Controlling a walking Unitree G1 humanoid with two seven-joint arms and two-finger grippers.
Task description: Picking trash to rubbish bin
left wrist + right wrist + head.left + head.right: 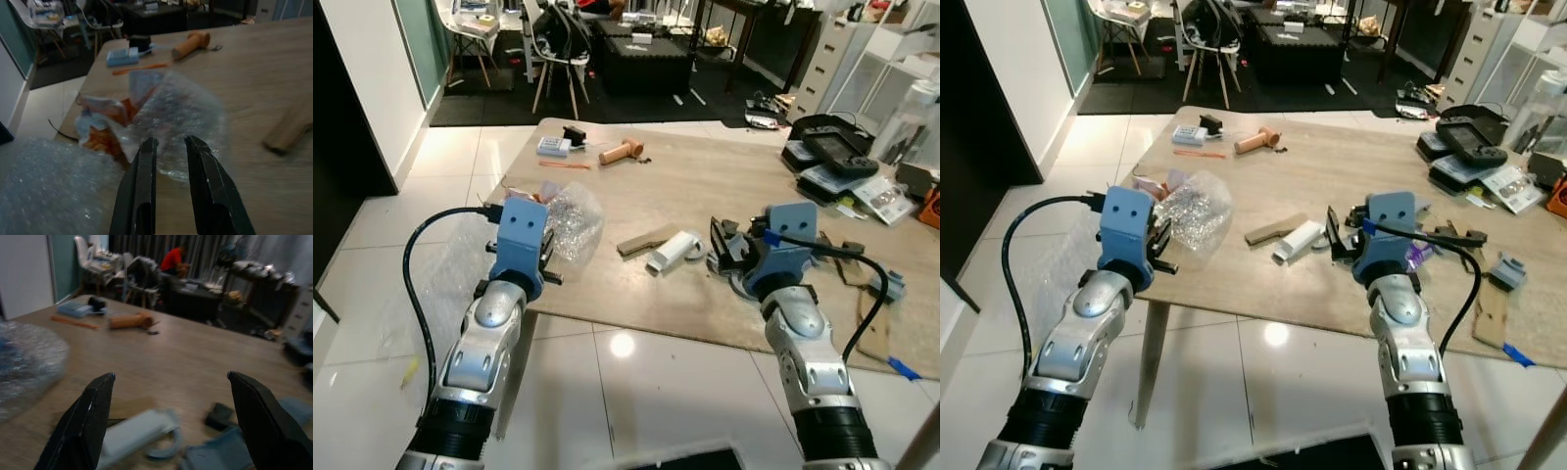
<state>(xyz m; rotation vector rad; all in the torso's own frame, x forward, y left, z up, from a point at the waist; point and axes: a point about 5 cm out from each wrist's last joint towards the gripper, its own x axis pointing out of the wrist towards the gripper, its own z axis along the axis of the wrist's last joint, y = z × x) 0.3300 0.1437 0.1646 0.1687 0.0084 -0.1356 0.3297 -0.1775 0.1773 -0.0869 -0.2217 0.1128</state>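
While the left hand [167, 147] hovered nearly shut, empty, at the bubble wrap [570, 220] on the counter [724, 176] edge | right hand [171, 426] spread wide, empty, above white box [674, 250] | best: open wider, pinch deep into the wrap.

Workshop-like room: cluttered wooden table [724, 186], drawer cabinet [827, 54], chairs [563, 44], tiled floor [636, 392].

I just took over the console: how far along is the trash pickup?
Nothing looks binned yet, and I see no bin. In hand: the left gripper, fingers slightly apart, sits at the crumpled bubble wrap on the table corner, not yet gripping. The right gripper is wide open above the white wrapper. Left: grasp both and bin them.
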